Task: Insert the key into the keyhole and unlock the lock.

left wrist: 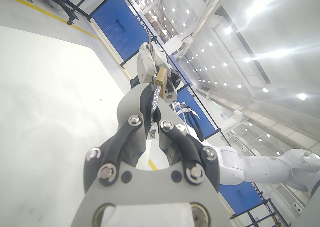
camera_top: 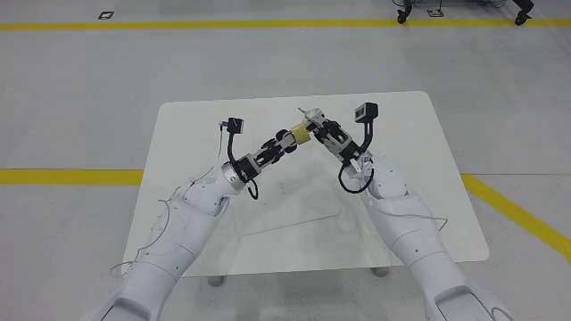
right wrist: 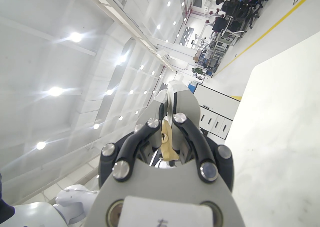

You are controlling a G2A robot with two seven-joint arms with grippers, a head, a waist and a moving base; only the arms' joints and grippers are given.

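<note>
Lock point(camera_top: 301, 133): brass, held in the air above the middle of the table point(camera_top: 401, 223).
Right gripper point(right wrist: 170, 102): fingers pinch the key.
Left gripper point(left wrist: 152, 102): fingers pressed together on the lock, also above the table's middle.
Key: tip is clear of the lock; it is not seated in the keyhole.

key point(left wrist: 155, 94) on far side of lock point(camera_top: 301, 132), above table point(camera_top: 223, 125)

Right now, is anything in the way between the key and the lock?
Nothing visible. The right gripper holds the key clear of the brass lock in the left gripper. It is not in the keyhole.
</note>
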